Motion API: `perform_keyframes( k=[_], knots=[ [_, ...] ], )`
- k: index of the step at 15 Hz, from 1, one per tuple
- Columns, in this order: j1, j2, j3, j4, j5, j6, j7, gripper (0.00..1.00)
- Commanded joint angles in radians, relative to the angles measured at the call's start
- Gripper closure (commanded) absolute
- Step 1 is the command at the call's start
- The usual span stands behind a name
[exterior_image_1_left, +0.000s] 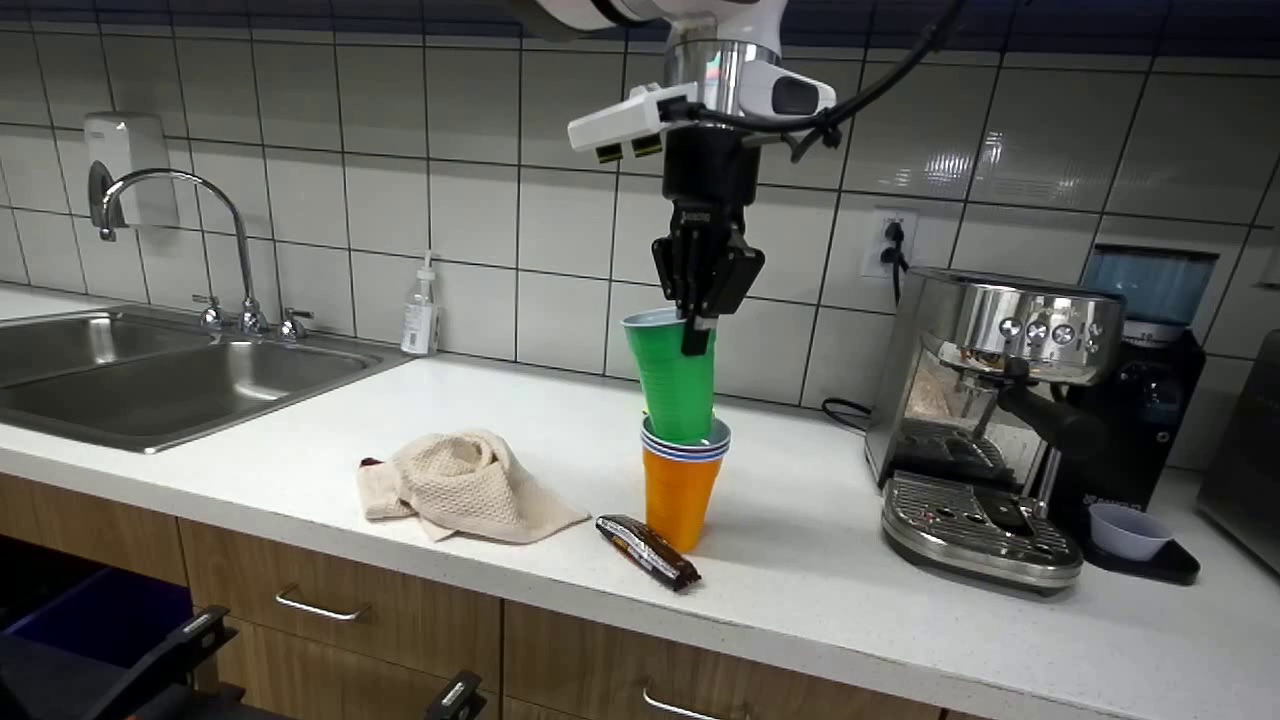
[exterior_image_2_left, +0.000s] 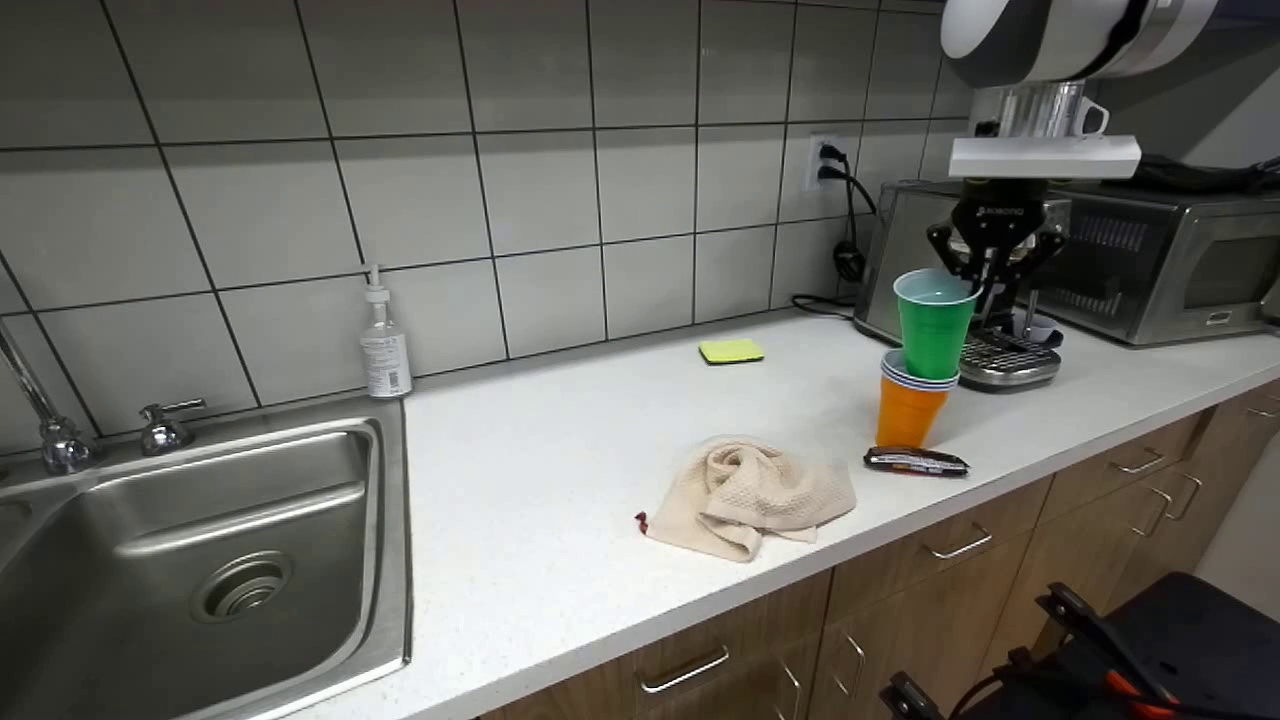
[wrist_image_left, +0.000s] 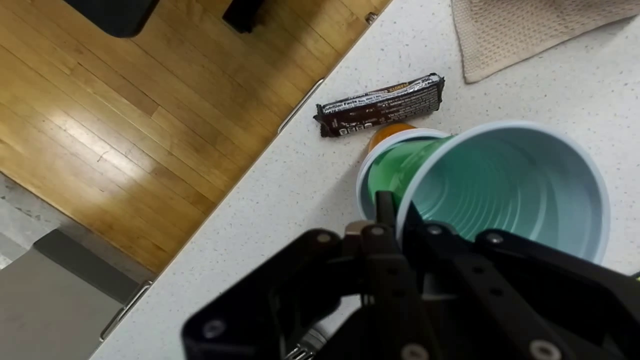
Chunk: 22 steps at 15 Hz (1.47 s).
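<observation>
In the middle of an exterior view, the green cup (exterior_image_1_left: 672, 390): mouth up, slight lean, ribbed wall, pale inside. Its base is at the mouth of the orange stack (exterior_image_1_left: 682, 500); contact unclear. Gripper (exterior_image_1_left: 697, 335) pinches the cup's rim, one finger inside, one outside. Arm (exterior_image_1_left: 712, 60) hangs from top of frame, wrist about vertical, fingers down. Bar (exterior_image_1_left: 648, 552) lies lower center, just beside the stack.

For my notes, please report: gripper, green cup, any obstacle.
Gripper shut on green cup. Its base at mouth of orange cup. Wrapped bar beside it, seemingly no obstacle.
</observation>
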Motion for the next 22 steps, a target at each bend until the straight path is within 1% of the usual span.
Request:
perform_keyframes(
  k=[1, 21, 22],
  knots=[
    [-0.003, 0.032, -0.004, 0.039, -0.008, 0.0, 0.024, 0.99],
    [0.023, 0.146, -0.012, 0.086, 0.051, 0.012, 0.015, 0.99],
    [0.023, 0.147, -0.012, 0.087, 0.052, 0.011, 0.015, 0.71]
  ],
)
